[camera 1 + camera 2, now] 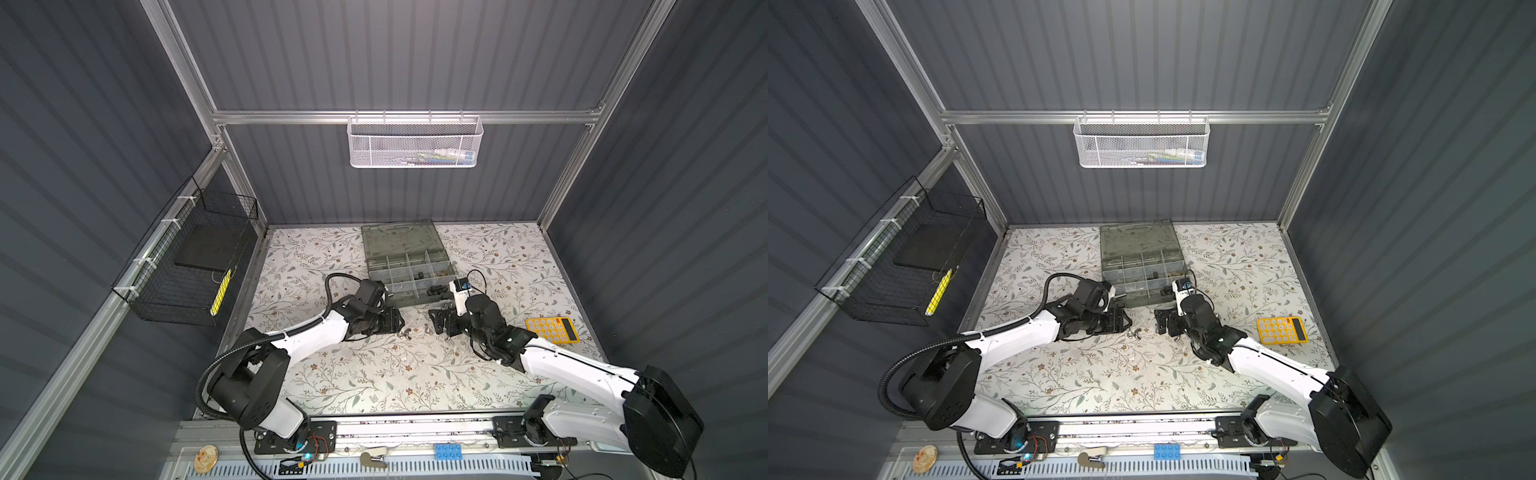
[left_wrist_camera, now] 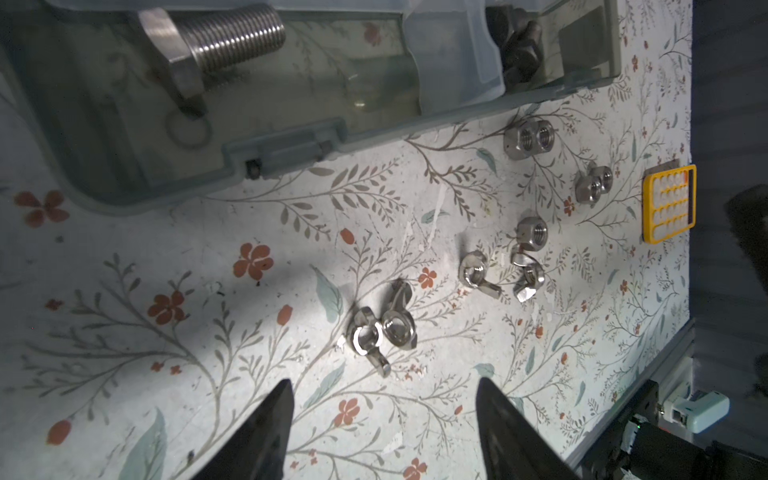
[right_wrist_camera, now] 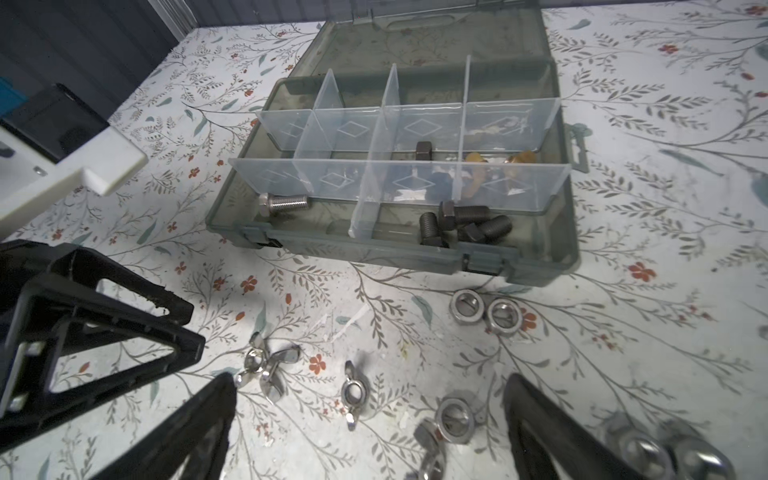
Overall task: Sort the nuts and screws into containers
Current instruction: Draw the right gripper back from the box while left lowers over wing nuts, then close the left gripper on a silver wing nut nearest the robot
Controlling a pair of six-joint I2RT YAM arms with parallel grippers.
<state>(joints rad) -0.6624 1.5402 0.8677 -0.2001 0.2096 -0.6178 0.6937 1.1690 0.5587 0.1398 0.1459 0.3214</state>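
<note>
A: Well, where do the screws and nuts stand at this moment?

B: A part of them is already in the organiser case (image 1: 397, 241). It lies at the middle of the far edge of the counter (image 1: 374, 374). Its lid is folded back toward that edge, so the compartments are free from above. In the right wrist view one silver bolt (image 3: 284, 203) lies alone in a front compartment. The black bolts (image 3: 465, 224) lie together in the next one, and brass pieces (image 3: 494, 160) are behind them. Like is with like, and I think this is on purpose.

A: And the rest?

B: Silver wing nuts (image 2: 382, 328) and hex nuts (image 2: 528, 139) are loose on the counter. They lie just before the front wall of the case, about midway between the left and right edges.

A: What do the pincers hold?

B: Nothing. The left pincer (image 2: 384, 386) is low with its jaws apart, and a touching pair of wing nuts lies just ahead of the gap. I judge that it is lined up to take one. The right pincer (image 3: 370, 382) has its jaws wide apart over other nuts, and it is also empty.

A: Is there a risk?

B: The two wing nuts touch, so a closing may catch both or push one away. The yellow calculator (image 1: 552, 330), near the right edge, is not concerned.
</note>
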